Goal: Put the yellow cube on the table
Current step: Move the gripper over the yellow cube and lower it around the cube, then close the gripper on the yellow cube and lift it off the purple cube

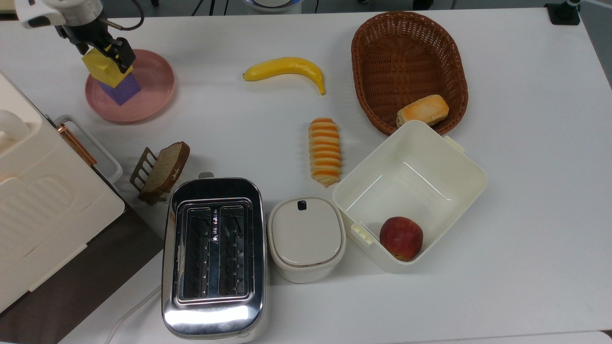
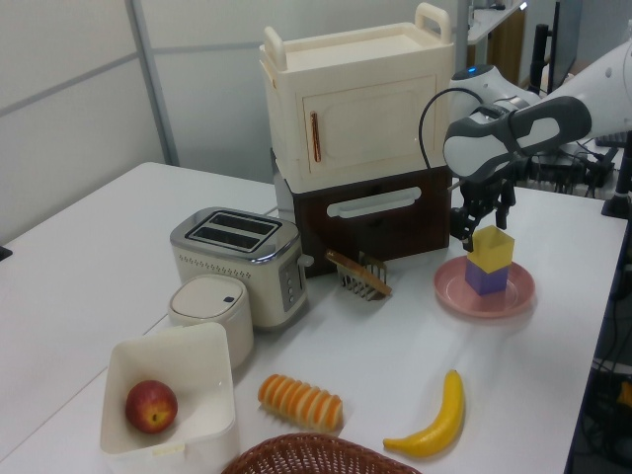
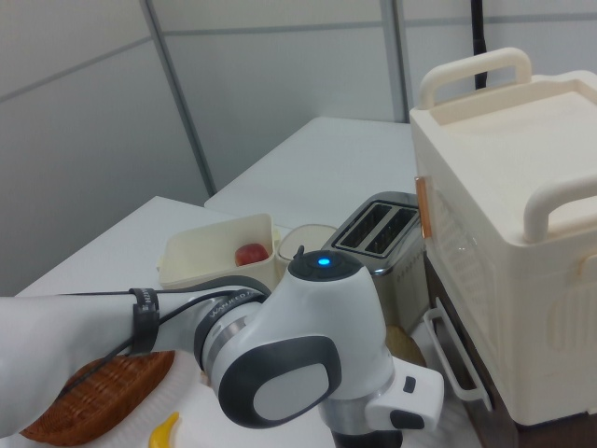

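While it sits stacked on the purple cube (image 1: 120, 89) on the pink plate (image 1: 148, 91), the yellow cube (image 1: 103, 69) has the gripper (image 1: 101, 45) lowered around its upper part, one finger (image 1: 122, 50) on each side; in the left view the jaws stand spread astride the yellow cube (image 2: 491, 247), and whether they touch its faces I cannot tell. Below the jaws, the purple cube (image 2: 486, 277) rests flat on the pink plate (image 2: 509, 296), which lies on the table (image 1: 526, 191). Away from the jaws toward the top view's right lie the banana (image 1: 284, 69) and, further off, the wicker basket (image 1: 409, 57) with a bread roll (image 1: 423, 110) at its edge. Below the gripper in the top view stand a toast rack (image 1: 160, 172), the toaster (image 1: 213, 258) and a cream cabinet (image 1: 43, 205) on the top view's left.
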`<state>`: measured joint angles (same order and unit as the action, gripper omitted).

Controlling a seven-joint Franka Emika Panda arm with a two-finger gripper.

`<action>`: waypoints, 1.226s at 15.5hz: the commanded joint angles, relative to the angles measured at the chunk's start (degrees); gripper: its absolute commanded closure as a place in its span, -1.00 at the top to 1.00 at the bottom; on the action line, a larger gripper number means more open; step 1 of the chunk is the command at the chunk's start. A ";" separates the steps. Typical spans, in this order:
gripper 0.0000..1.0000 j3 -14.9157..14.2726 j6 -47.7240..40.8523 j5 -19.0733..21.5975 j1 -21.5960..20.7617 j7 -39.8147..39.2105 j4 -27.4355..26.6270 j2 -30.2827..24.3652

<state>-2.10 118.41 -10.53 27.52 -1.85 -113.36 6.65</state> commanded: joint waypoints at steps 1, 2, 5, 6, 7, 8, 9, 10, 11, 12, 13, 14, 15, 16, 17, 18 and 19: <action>1.00 -0.18 1.74 0.33 0.08 -1.14 -1.43 -0.50; 1.00 -0.18 1.74 0.33 0.08 -1.05 -1.43 -0.50; 1.00 -0.18 1.74 0.33 0.08 -0.96 -1.52 -0.41; 1.00 -0.18 1.83 0.24 0.17 -0.96 -1.52 -0.41; 1.00 -0.18 1.83 0.24 0.17 -0.96 -1.52 -0.33; 0.87 -0.18 1.83 0.24 0.25 -0.96 -1.52 -0.32; 0.83 -0.18 1.83 0.24 0.43 -0.96 -1.60 -0.32; 0.82 -0.18 1.83 0.24 0.52 -0.96 -1.60 -0.32; 0.47 -0.18 1.83 0.24 0.52 -0.96 -1.69 -0.32; 0.12 -0.18 1.83 0.24 0.52 -0.96 -1.61 -0.32; -0.06 -0.18 1.83 0.24 0.52 -0.96 -1.69 -0.32; -0.11 -0.18 1.83 0.24 0.52 -0.96 -1.61 -0.32; -0.14 -0.18 1.83 0.24 0.52 -0.96 -1.69 -0.32; -0.21 -0.18 1.83 0.24 0.52 -0.96 -1.69 -0.32; -0.21 -0.18 1.83 0.24 0.52 -0.96 -1.61 -0.41; -0.21 -0.18 1.83 0.24 0.52 -0.96 -1.60 -0.50; -0.21 -0.18 1.74 0.24 0.52 -0.88 -1.52 -0.67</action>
<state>-2.17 118.42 -10.52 27.83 -1.85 -113.37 7.05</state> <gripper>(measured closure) 0.454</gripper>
